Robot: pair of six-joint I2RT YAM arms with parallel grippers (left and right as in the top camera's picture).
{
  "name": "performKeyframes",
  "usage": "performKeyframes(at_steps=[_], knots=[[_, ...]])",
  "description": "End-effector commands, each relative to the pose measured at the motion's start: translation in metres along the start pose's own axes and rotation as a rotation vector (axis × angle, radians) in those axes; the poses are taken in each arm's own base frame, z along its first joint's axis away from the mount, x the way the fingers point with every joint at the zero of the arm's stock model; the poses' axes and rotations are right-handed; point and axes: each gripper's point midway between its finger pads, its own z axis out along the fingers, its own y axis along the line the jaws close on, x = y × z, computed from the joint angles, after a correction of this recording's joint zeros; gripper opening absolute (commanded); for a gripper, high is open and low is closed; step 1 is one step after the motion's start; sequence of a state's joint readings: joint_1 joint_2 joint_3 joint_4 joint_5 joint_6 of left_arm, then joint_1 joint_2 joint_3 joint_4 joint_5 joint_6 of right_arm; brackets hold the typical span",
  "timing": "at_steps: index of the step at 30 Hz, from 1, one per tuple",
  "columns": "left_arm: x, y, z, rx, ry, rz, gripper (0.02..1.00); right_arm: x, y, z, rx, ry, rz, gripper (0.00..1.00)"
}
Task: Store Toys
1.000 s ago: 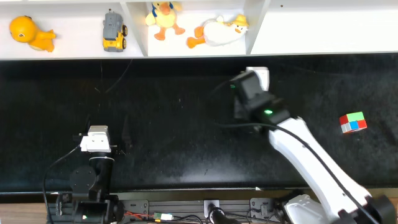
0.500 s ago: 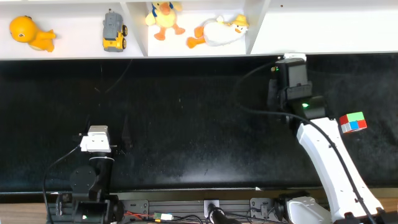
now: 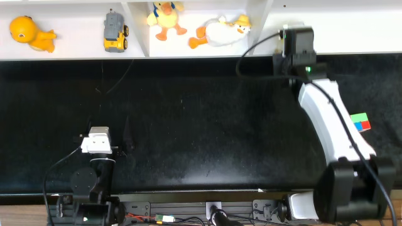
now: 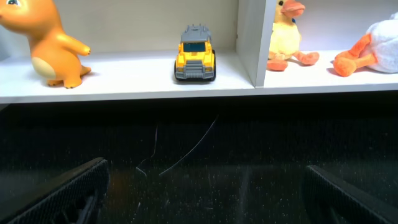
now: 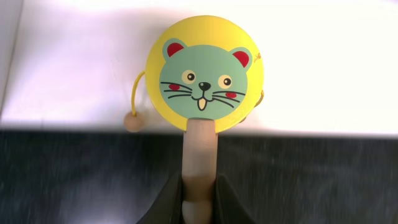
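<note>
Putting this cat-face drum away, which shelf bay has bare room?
The right bay, past the white plush duck, is bare. The orange figure and toy truck leave a gap. The middle bay is crowded: yellow plush duck beside the white one.

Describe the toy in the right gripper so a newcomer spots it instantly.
On the white shelf beyond the black table, look at the right-end compartment: the right gripper holds a rattle drum by its wooden handle there. Unlike the plush ducks and toy truck, it is a yellow disc with a green cat face and a bead on a string.
</note>
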State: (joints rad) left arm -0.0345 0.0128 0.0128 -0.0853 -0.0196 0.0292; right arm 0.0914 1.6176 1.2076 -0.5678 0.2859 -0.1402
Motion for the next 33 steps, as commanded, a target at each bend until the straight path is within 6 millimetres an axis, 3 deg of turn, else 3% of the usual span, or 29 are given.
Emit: performKeyframes(at_steps=[1, 7, 15, 17, 23, 26, 31, 33], knots=[[0.0, 0.002, 0.0, -0.008, -0.007, 0.015, 0.998, -0.044, 0.005, 0.012, -0.042, -0.07, -0.044, 0.042], [0.0, 0.002, 0.0, -0.008, -0.007, 0.015, 0.998, -0.065, 0.013, 0.039, -0.11, -0.09, -0.019, 0.042], [0.0, 0.002, 0.0, -0.008, -0.007, 0.015, 0.998, -0.06, 0.009, 0.058, -0.129, -0.067, 0.043, 0.056], [0.0, 0.002, 0.0, -0.008, -0.007, 0.015, 0.998, -0.059, 0.009, 0.059, -0.148, -0.067, 0.047, 0.143], [0.0, 0.002, 0.0, -0.008, -0.007, 0.015, 0.998, -0.06, 0.012, 0.058, -0.168, -0.071, 0.047, 0.588], [0.0, 0.002, 0.0, -0.008, -0.007, 0.015, 0.998, -0.063, 0.019, 0.052, -0.176, -0.078, 0.034, 0.737], [0.0, 0.002, 0.0, -0.008, -0.007, 0.015, 0.998, -0.066, 0.03, 0.022, -0.142, -0.091, -0.007, 1.0], [0.0, 0.002, 0.0, -0.008, -0.007, 0.015, 0.996, -0.058, 0.027, 0.008, -0.112, -0.084, -0.019, 0.998]])
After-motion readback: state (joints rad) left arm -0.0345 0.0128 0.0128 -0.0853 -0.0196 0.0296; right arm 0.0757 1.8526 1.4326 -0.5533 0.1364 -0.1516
